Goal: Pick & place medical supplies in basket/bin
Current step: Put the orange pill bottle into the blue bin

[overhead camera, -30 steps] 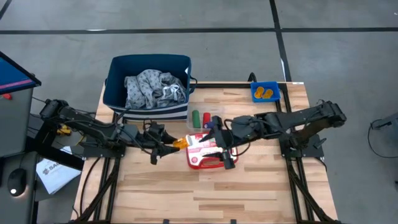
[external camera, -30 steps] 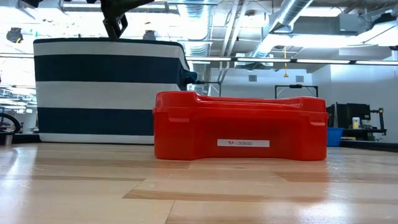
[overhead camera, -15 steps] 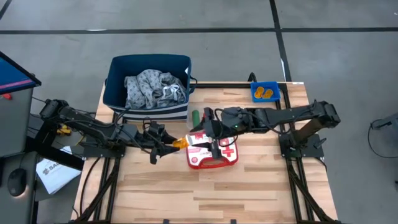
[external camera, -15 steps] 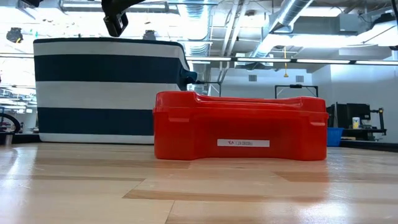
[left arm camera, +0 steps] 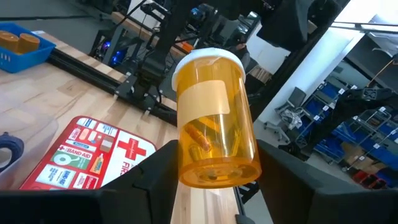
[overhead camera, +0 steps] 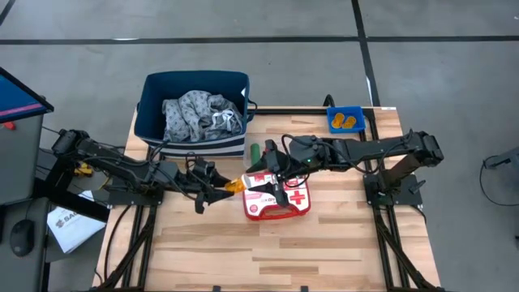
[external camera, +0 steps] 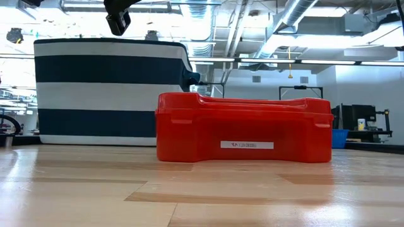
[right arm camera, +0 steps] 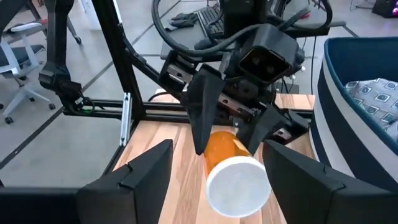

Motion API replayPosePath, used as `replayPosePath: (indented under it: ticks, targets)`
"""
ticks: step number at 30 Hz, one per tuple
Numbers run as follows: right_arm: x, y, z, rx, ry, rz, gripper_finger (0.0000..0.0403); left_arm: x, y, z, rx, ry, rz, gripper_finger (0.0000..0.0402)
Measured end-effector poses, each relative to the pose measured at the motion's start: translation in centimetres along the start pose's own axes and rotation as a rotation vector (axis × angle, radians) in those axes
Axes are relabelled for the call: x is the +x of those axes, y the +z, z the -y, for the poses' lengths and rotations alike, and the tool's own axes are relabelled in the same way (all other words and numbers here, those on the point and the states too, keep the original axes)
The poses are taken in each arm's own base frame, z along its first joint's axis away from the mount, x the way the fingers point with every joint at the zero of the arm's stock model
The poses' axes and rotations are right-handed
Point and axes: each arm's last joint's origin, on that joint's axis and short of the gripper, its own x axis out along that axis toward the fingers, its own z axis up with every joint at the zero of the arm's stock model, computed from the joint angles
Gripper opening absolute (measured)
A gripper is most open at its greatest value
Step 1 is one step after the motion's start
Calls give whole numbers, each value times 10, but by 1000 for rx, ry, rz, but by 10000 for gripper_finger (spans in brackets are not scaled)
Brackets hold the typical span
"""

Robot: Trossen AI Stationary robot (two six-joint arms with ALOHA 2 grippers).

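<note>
The left gripper (overhead camera: 229, 188) is clamped on an orange pill bottle (left arm camera: 214, 118) just left of the red-and-white first-aid case (overhead camera: 277, 197). The right gripper (overhead camera: 274, 169) faces it over the case, fingers apart. Behind stands the navy basket (overhead camera: 154, 113) holding the patterned cloth (overhead camera: 199, 113); the blue bin (overhead camera: 333, 113) is far right.

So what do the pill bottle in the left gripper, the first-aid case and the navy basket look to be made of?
Pill bottle: translucent orange plastic with a white cap; its contents show through.
First-aid case: glossy red moulded plastic, probably rigid, with rounded moulded edges.
Navy basket: seemingly woven fabric, matte, with soft rounded corners.
The left gripper grips the bottle.
</note>
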Motion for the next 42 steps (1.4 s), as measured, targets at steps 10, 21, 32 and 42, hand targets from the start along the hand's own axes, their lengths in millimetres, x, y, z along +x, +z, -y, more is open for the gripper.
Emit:
replayPosePath:
  ticks: [10, 21, 32, 42]
  targets:
    - [0, 1, 6, 4, -16, 3, 245, 0, 6, 3, 9, -33, 56, 185]
    - [5, 0, 11, 56, -18, 19, 245, 0, 9, 5, 26, -41, 94, 185]
    - [11, -2, 15, 104, 18, 23, 245, 0, 8, 4, 29, -20, 99, 184]
    - [9, 1, 21, 128, 6, 27, 245, 0, 8, 4, 29, -20, 102, 184]
